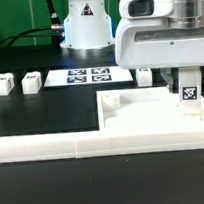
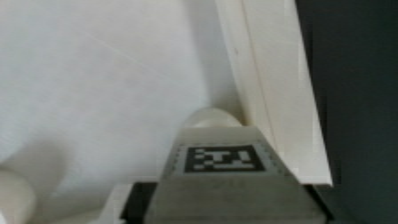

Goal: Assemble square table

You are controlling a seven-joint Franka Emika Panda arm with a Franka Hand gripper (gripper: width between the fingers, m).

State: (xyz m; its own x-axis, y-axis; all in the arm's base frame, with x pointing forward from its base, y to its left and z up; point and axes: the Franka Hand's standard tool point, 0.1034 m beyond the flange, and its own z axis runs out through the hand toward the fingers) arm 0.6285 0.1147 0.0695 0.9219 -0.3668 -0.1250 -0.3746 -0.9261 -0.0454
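Turning a leg (image 2: 222, 160) home in a corner of the square tabletop (image 1: 141, 115) looks to be the step in hand, and doing it well depends on keeping that leg upright. The gripper (image 1: 187, 84) has its two fingers closed against opposite sides of the tagged block, with the tag facing the wrist camera between them.

The leg stands on the tabletop toward the exterior view's right, just beside the raised rim (image 2: 267, 80), with the dark bench (image 1: 41, 120) beyond. A rounded shape shows just past the leg's end. It may be the corner hole or part of the leg itself; the picture is too blurred to tell.

A good turn would spin the wrist about the leg's own axis with light downward pressure and no sideways push, since any lean could bind the leg in the hole or drag the tabletop. The tabletop lies up against the border rail (image 1: 94, 143), which should help it resist twisting. The grip needs to be firm enough that the smooth plastic does not slip in the pads.

The arm reaches out over the tabletop with the hand pointing straight down and the fingers vertical. Two loose legs (image 1: 31, 83) sit on the bench close together at the exterior view's left, near the marker board (image 1: 88, 75).
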